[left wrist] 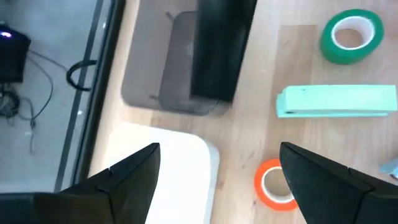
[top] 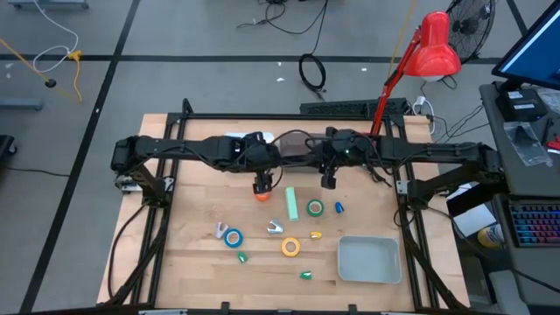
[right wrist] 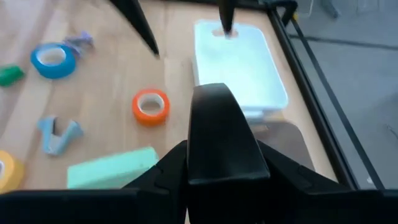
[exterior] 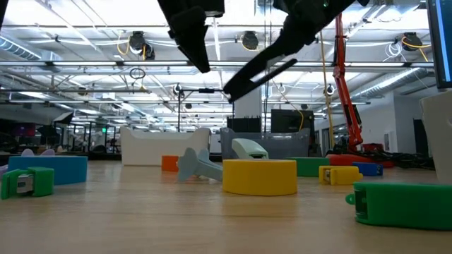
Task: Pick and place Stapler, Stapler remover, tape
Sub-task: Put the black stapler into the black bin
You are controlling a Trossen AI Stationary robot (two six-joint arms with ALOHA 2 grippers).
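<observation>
Orange tape roll (left wrist: 273, 184), pale core; mint stapler (left wrist: 336, 101) beside it.

Orange tape (left wrist: 273, 184) partly hidden behind left gripper's fingers (left wrist: 323, 180)

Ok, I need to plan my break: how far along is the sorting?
Done: nothing visible; the tray holds nothing. In hand: the right hand grips a dark thing, perhaps a stapler; the left hand hangs open over the orange tape. Left: the mint stapler, green tape, blue tape, yellow tape and two removers.
</observation>
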